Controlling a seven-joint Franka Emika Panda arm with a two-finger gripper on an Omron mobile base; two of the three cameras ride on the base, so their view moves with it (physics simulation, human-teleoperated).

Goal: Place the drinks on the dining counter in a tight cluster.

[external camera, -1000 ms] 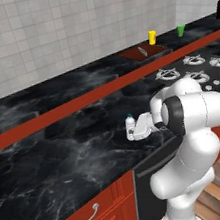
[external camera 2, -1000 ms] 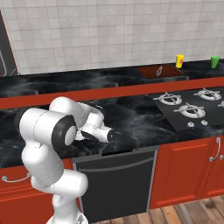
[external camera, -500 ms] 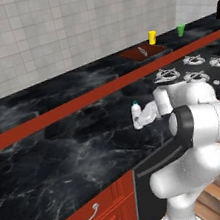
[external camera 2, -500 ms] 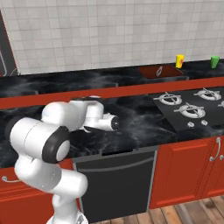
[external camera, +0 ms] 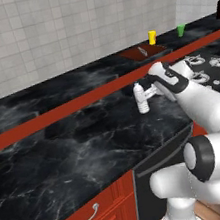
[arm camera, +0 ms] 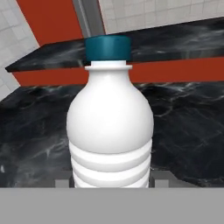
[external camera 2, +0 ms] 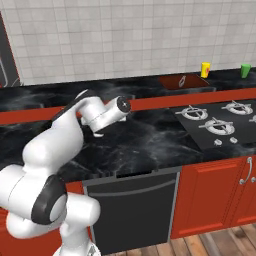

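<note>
**A:** What fills the scene, biggest thing first?

**B:** A long raised black-marble surface [external camera: 54, 98] with a red front runs across the back, under a tiled wall. Just in front of it and lower lies a second black-marble worktop [external camera: 79, 157] over red drawers. The white arm reaches over that lower worktop toward the raised surface.

**A:** And the drink?

**B:** A small water bottle [external camera: 140, 98], pale with a dark cap, stands upright in the claw [external camera: 146, 95], near the raised surface's red front but short of it, above the lower worktop. The claw is pinching the bottle around its middle.

**A:** Which step is this?

**B:** I judge it the carry: the bottle is gripped and not yet on the raised surface. Next it needs lifting above that edge, moving forward over it, then setting down upright.

**A:** Do the views differ?

**B:** Yes. The left base view gives the bottle side-on beside the raised surface. In the right base view the wrist [external camera 2: 107, 112] hides it, though a hob [external camera 2: 220, 122] on the lower worktop and two small cups, yellow [external camera 2: 205, 69] and green [external camera 2: 245, 70], on the raised surface show. The hand view shows the bottle's ribbed body and teal cap close up.
</note>
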